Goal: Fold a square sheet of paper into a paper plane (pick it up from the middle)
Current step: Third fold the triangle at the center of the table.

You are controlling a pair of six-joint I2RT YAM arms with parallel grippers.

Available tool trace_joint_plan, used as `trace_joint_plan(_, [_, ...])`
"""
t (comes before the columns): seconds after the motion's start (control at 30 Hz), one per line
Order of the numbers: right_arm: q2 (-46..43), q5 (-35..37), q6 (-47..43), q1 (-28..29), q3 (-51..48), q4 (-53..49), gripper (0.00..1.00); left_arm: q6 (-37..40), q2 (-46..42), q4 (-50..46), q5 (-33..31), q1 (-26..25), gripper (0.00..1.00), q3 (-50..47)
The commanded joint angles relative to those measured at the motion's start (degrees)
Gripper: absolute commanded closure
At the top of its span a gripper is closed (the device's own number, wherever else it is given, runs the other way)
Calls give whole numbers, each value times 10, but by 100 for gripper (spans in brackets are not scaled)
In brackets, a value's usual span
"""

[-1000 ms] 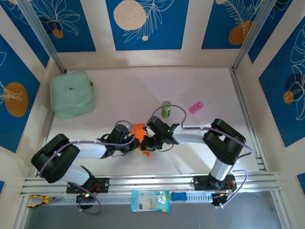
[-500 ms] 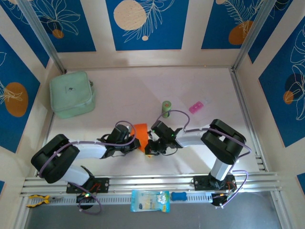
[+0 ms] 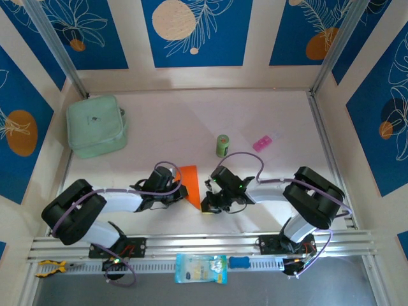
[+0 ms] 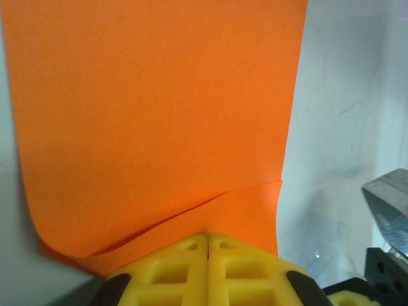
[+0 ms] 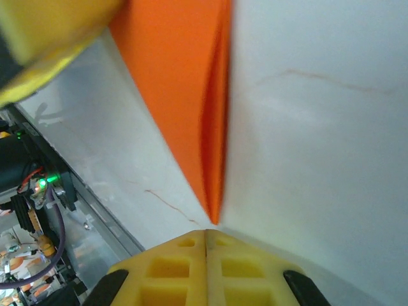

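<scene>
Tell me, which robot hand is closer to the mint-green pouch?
Left. The left hand, shut on the orange paper, is down and right of the mint-green pouch in the top view. The right hand is farther right, past the paper.

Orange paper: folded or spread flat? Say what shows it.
Folded: the orange paper shows one layer overlapping another along a slanted edge, tapering to a point.

The square sheet of paper [image 4: 153, 115] is smooth, matt orange paper, creased. The left gripper [image 4: 208, 241] has matt yellow plastic pads [image 4: 172, 271]. At ten o'clock, the mint pouch [image 3: 95, 125] looks like soft cloth.
</scene>
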Motion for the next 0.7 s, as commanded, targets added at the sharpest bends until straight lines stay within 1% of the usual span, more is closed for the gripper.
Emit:
trace_joint_plan(0.0, [-9, 33, -21, 3, 48, -45, 94, 16, 12, -20, -5, 0, 100, -4])
trace_joint_plan(0.07, [10, 50, -22, 2, 68, -49, 94, 18, 13, -23, -4, 0, 100, -2])
trace_joint_plan(0.2, [60, 55, -28, 2, 110, -46, 94, 24, 13, -28, -1, 0, 100, 2])
trace_joint_plan(0.27, [80, 56, -21, 3, 114, -37, 94, 26, 13, -31, -2, 0, 100, 4])
trace_joint_plan(0.37, [102, 55, -13, 2, 108, -51, 94, 29, 9, -32, 0, 0, 100, 6])
trace_joint_plan(0.5, [96, 56, 0, 2, 65, -35, 94, 54, -8, -38, 10, 0, 100, 17])
trace_joint_plan(0.6, [98, 62, 5, 2, 57, -41, 95, 68, -36, -55, 18, -3, 96, 33])
trace_joint_plan(0.67, [99, 63, 9, 2, 56, -40, 95, 69, -53, -62, 15, -11, 95, 38])
